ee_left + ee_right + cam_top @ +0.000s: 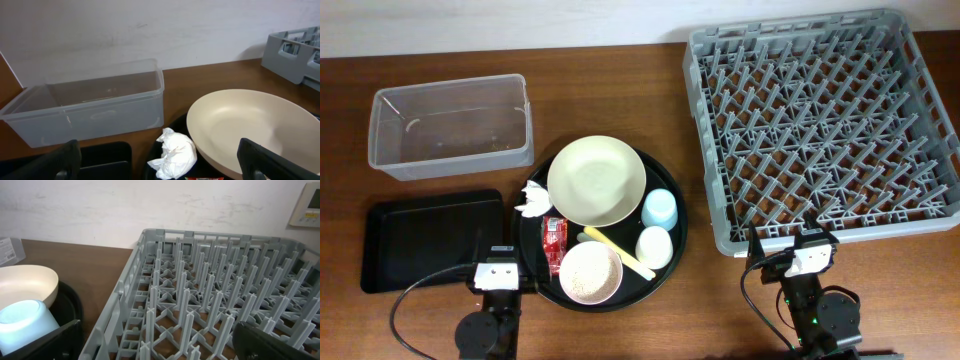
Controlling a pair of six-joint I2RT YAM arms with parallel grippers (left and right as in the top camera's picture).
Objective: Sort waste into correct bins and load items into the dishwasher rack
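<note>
A round black tray (675,240) holds a cream plate (597,180), a crumpled white tissue (534,198), a red sachet (554,245), a small bowl of rice (590,272), a light-blue cup (659,208), a white cup (654,246) and a yellow utensil (618,252). The grey dishwasher rack (820,130) is empty at the right. My left gripper (498,262) is open and empty at the tray's near left; its view shows the tissue (175,152) and plate (245,127). My right gripper (800,250) is open and empty at the rack's near edge (200,305).
A clear plastic tub (450,125) stands at the back left, also in the left wrist view (90,110). A shallow black rectangular tray (420,235) lies in front of it, next to my left arm. A wall runs along the table's far edge.
</note>
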